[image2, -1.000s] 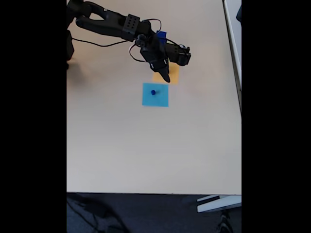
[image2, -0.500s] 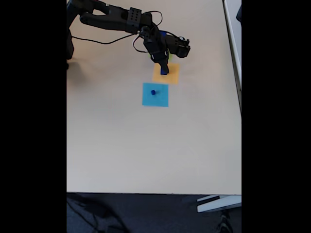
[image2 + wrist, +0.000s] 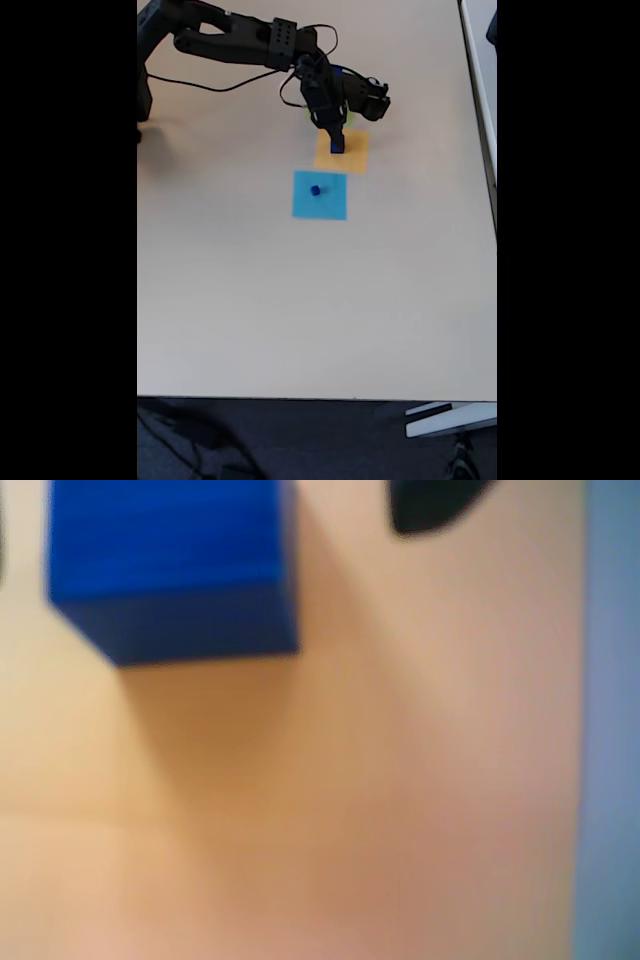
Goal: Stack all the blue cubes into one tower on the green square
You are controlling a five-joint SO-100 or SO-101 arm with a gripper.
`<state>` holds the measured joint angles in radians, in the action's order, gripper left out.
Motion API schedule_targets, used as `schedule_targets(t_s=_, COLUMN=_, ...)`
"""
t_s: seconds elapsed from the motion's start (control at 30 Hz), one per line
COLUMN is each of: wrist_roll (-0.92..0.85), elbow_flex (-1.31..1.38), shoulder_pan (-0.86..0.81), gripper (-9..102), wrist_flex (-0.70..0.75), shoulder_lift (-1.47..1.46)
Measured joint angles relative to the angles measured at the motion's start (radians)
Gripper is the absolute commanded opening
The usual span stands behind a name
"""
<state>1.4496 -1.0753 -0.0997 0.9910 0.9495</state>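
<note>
A dark-blue cube sits on the orange square; in the wrist view this cube fills the upper left and casts a shadow on the orange paper. My gripper hangs right over it and is open. One black fingertip stands clear of the cube's right side, and the other is a dark sliver at the left edge. A tiny blue cube rests on the light-blue square. The green square is almost wholly hidden under the arm. No tower can be made out.
The light-blue square runs along the right edge of the wrist view. The black arm and its cable reach in from the top left of the beige table. A white object lies off the table's front edge.
The gripper has pulled back toward the top of the fixed view. The cube on the orange square, covered by the fingers a second ago, now shows at its tip.
</note>
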Motion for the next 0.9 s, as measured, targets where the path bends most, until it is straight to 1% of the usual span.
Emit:
schedule_targets(t_s=0.3, wrist_roll=-0.006, elbow_flex=0.018, shoulder_pan=-0.006, gripper=19, wrist_flex=0.000, shoulder_lift=-0.026)
schedule_targets(t_s=0.6, wrist_roll=-0.014, elbow_flex=0.021, shoulder_pan=-0.008, gripper=12, wrist_flex=0.000, shoulder_lift=-0.043)
schedule_targets(t_s=0.9, wrist_roll=-0.020, elbow_flex=0.025, shoulder_pan=-0.008, gripper=2, wrist_flex=0.000, shoulder_lift=-0.044)
